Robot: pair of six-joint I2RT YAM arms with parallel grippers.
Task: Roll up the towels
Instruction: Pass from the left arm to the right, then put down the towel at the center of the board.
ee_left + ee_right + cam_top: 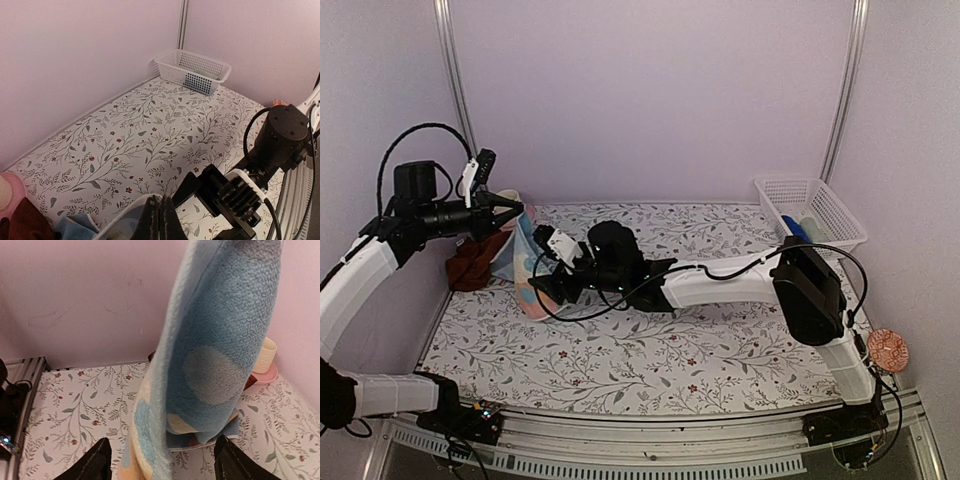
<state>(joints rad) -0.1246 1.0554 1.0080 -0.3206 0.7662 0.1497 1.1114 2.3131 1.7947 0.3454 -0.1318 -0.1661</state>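
Light-blue towel hanging, left end effector pinching

Left arm shows white shells and black joints, a black cable loop arching at ten o'clock. Right arm: white links, thin black lead alongside, boxy black elbow at four o'clock; right gripper, two black fingers.
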